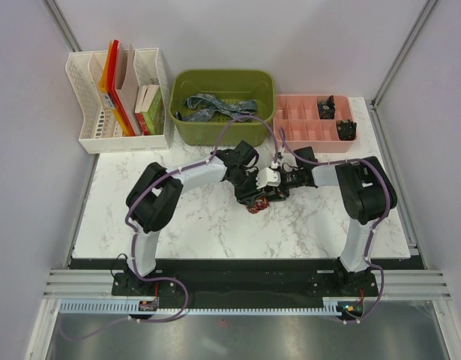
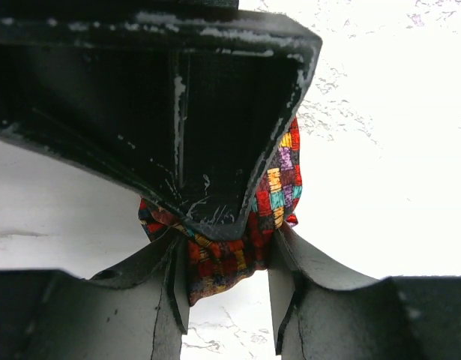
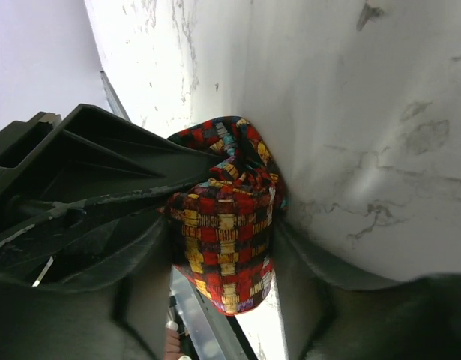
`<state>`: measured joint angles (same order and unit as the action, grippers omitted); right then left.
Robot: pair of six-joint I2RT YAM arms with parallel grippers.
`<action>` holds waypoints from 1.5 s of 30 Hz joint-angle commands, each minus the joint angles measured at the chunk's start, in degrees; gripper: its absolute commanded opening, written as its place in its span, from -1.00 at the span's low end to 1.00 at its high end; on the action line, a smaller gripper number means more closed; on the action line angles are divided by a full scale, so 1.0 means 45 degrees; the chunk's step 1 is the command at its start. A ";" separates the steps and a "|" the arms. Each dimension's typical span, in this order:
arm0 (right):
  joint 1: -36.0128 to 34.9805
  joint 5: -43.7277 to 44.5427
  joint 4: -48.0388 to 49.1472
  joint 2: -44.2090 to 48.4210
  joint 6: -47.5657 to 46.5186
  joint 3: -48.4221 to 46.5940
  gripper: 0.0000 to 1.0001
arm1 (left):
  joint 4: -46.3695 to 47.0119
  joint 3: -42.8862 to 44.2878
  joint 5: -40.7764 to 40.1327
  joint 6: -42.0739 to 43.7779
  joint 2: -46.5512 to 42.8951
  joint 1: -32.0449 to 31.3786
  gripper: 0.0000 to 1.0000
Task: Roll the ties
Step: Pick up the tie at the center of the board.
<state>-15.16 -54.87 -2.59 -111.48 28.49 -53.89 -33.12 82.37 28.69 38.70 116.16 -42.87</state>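
Observation:
A tie (image 1: 256, 208) with a busy red, orange and dark check is bunched into a short roll at the middle of the marble table. My left gripper (image 1: 252, 192) and right gripper (image 1: 279, 182) meet over it from opposite sides. In the left wrist view the tie (image 2: 219, 262) fills the gap of the left gripper (image 2: 226, 255), whose jaws press its sides. In the right wrist view the same tie (image 3: 226, 225) sits between the closing jaws of my right gripper (image 3: 224, 241). A second, blue-grey tie (image 1: 215, 107) lies loose in the green bin (image 1: 184, 129).
Along the back stand a white file rack (image 1: 86, 112) with folders, the green bin and a pink compartment tray (image 1: 305, 129) holding small dark items. The right gripper's black body (image 2: 178, 112) fills the top of the left wrist view.

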 commanded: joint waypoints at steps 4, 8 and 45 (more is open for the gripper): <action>-0.0460 0.2526 -0.0479 -0.1008 -0.0823 0.0960 -0.33 | -0.0217 0.0035 -0.0476 0.0229 0.1003 -0.0199 -0.89; -0.0440 0.2369 -0.0420 -0.0930 -0.0785 0.0901 -1.00 | -0.0237 0.0036 -0.0515 0.0248 0.0984 -0.0180 -0.88; 0.0829 0.2018 -0.0459 0.2136 0.0993 0.0218 -1.00 | 0.0017 -0.0648 0.2141 -0.2193 -0.3606 0.2711 0.99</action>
<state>-12.23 -47.07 -4.38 -104.84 32.36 -52.10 -33.93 79.50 36.25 31.46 102.78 -30.48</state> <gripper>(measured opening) 0.169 0.993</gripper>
